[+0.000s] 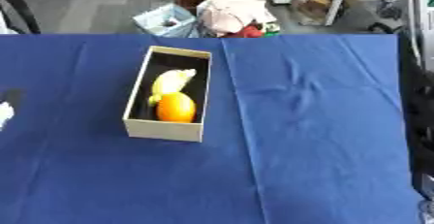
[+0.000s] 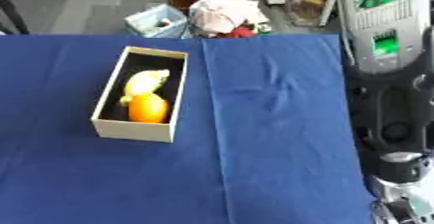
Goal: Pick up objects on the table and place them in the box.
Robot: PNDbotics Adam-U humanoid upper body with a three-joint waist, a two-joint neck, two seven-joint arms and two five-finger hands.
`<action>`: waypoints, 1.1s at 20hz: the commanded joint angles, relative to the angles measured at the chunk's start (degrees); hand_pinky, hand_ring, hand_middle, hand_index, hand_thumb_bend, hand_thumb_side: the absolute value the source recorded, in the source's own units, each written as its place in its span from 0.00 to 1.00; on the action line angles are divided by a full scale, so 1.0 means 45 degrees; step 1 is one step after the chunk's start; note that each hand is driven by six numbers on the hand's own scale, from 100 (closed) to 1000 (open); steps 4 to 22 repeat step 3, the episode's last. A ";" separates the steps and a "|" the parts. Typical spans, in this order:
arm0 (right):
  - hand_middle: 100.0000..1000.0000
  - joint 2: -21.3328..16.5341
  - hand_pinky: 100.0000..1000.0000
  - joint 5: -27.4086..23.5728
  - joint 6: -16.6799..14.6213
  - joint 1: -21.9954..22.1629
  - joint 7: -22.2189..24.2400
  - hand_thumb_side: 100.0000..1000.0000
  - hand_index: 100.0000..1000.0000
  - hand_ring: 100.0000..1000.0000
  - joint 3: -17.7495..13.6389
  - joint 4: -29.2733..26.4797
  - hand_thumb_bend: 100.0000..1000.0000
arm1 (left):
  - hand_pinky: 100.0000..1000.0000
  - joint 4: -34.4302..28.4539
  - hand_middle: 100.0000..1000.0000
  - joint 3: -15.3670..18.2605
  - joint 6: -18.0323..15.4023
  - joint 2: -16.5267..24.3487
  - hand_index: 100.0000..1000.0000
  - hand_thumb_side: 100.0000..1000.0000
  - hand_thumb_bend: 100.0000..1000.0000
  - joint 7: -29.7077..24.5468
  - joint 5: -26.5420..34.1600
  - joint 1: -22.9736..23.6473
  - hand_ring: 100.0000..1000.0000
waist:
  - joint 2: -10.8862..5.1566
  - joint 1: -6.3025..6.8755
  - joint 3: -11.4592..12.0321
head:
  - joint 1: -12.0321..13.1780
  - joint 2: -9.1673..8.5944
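Your table (image 1: pixel 322 160) is covered in a blue cloth (image 2: pixel 271 121) with a few creases near the middle, and behind its far edge the grey floor has a pale blue basket (image 1: pixel 167 20), a pinkish heap of cloth (image 1: pixel 233 12) and some white furniture legs. The box (image 1: pixel 165 130) sits left of centre on the cloth, open at the top, dark inside. In it you've got an orange (image 1: pixel 176 107) at the near end and a yellow banana-like fruit (image 1: pixel 172 80) just behind, touching it. Your right arm (image 2: pixel 394 121) fills the right edge of the right eye view, but its hand is cut off at the bottom corner, so can't tell how its fingers are. At the left edge there's a whitish scrap (image 1: pixel 4 114), too blurry to name.
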 commanded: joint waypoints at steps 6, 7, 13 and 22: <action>0.80 0.0277 0.69 -0.0415 0.0177 -0.0624 -0.0594 0.34 0.81 0.71 -0.0577 -0.0290 0.28 | 0.49 -0.0208 0.56 0.0106 -0.0018 0.0213 0.78 0.03 0.39 0.0034 0.0117 -0.0175 0.52 | -0.0228 0.0092 0.0041 | -0.0057 -0.0071; 0.80 0.0277 0.69 -0.0415 0.0177 -0.0624 -0.0594 0.34 0.81 0.71 -0.0577 -0.0290 0.28 | 0.49 -0.0208 0.56 0.0106 -0.0018 0.0213 0.78 0.03 0.39 0.0034 0.0117 -0.0175 0.52 | -0.0228 0.0092 0.0041 | -0.0057 -0.0071; 0.80 0.0277 0.69 -0.0415 0.0177 -0.0624 -0.0594 0.34 0.81 0.71 -0.0577 -0.0290 0.28 | 0.49 -0.0208 0.56 0.0106 -0.0018 0.0213 0.78 0.03 0.39 0.0034 0.0117 -0.0175 0.52 | -0.0228 0.0092 0.0041 | -0.0057 -0.0071; 0.80 0.0277 0.69 -0.0415 0.0177 -0.0624 -0.0594 0.34 0.81 0.71 -0.0577 -0.0290 0.28 | 0.49 -0.0208 0.56 0.0106 -0.0018 0.0213 0.78 0.03 0.39 0.0034 0.0117 -0.0175 0.52 | -0.0228 0.0092 0.0041 | -0.0057 -0.0071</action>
